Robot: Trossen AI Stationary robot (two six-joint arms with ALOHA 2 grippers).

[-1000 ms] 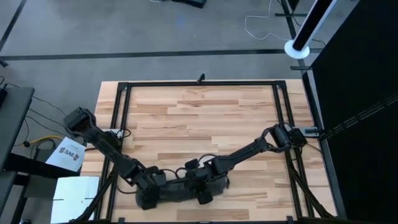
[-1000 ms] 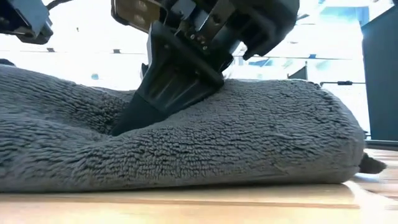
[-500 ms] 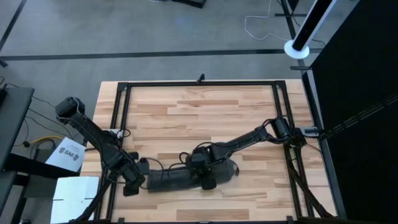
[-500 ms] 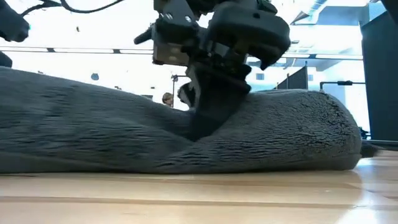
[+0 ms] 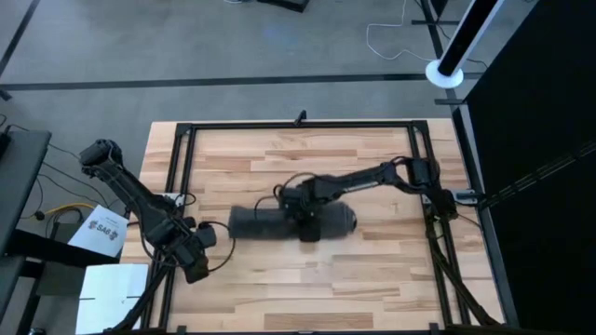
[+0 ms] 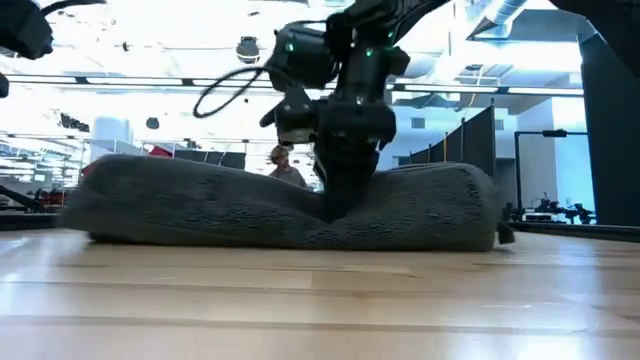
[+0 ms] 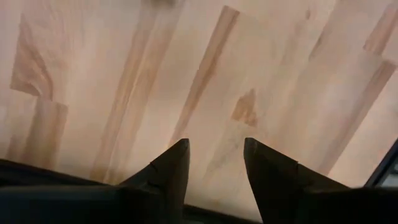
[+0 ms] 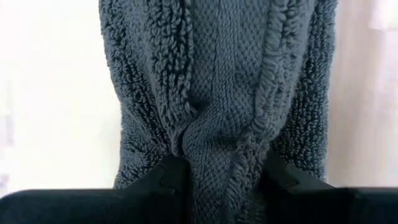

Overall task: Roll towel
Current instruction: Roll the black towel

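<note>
The dark grey towel (image 5: 265,223) lies as a long roll on the wooden table's middle, its length running left to right; it also shows in the low view (image 6: 200,205). My right gripper (image 5: 307,229) stands on the roll, right of its middle, shut on its cloth (image 8: 217,93). My left gripper (image 5: 198,266) is open and empty near the table's left edge, over bare wood (image 7: 214,165), apart from the towel's left end. My right gripper pinches a raised ridge of cloth (image 8: 214,149) on the roll's top between its two fingers (image 8: 171,177), right of the roll's middle. The fingers come from above, pointing down. The roll rests on the table and is dented in at the fingers (image 6: 335,205).
A black metal frame (image 5: 298,124) runs around the table top. Bare wood lies far and near of the roll. A white sheet and a label (image 5: 104,233) lie off the table's left side. A person (image 6: 285,165) shows far off in the room.
My right gripper has gone from near the table's near edge toward the far edge, taking the towel roll with it to the table's middle. My left gripper has let go of the towel's left end and drawn back toward the left edge.
</note>
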